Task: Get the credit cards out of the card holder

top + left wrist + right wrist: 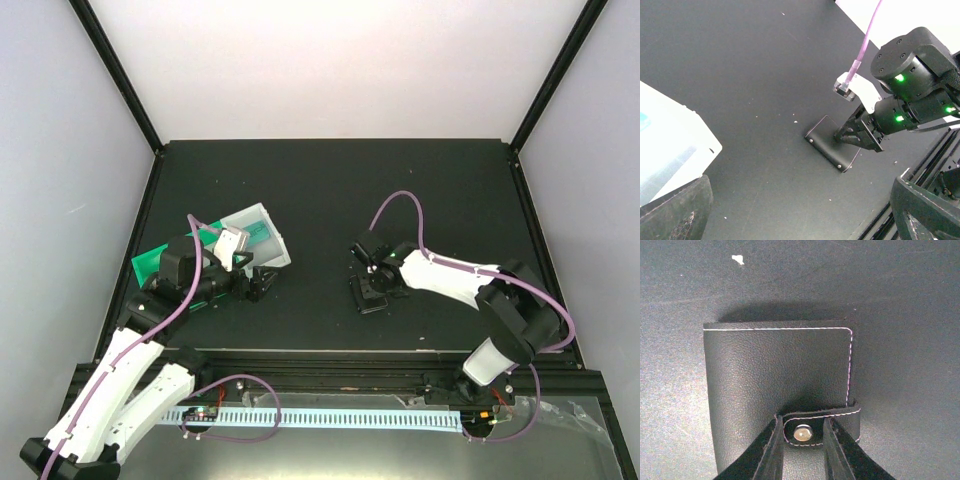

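A black leather card holder (775,370) lies flat and closed on the dark counter (330,190), in front of the right arm. Its snap strap (802,433) is fastened across the edge, and no credit cards can be seen anywhere, so the task looks barely begun. The strap has yet to be unsnapped, the holder opened and the cards drawn out.

The right gripper (803,421) is down at the holder, its jaws narrowed to a small gap with the snap between them. One finger sits at the strap's end and the other lies across the strap. Whether they have actually pinched it is unclear from this angle.

The left gripper (260,284) is spread wide and holds nothing, well apart, beside a white bin (258,232) and a green tray (150,262).
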Motion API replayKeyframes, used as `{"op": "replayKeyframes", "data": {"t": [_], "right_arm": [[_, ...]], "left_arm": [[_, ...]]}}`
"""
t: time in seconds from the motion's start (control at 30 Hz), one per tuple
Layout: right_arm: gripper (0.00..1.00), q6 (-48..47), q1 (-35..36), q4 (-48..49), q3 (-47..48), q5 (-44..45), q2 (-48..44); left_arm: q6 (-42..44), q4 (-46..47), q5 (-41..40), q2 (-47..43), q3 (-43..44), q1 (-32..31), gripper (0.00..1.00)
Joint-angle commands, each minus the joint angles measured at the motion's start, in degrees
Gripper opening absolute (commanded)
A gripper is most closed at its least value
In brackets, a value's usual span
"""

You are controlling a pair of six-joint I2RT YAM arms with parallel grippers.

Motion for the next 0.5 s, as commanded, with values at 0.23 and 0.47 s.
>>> {"op": "replayKeyframes", "data": {"t": [0.23,0.47], "right_arm": [[0.23,0.8,1.88,-2.67,1.98,0.85,-6.56],[0.2,1.33,2.0,-1.31,0.75,0.82,-5.48]], "left_arm": [[0.51,0.05,-2.39,-0.54,0.02,0.22,0.99],[0.62,0.06,-1.76,-0.23,0.16,0.48,0.99]]}}
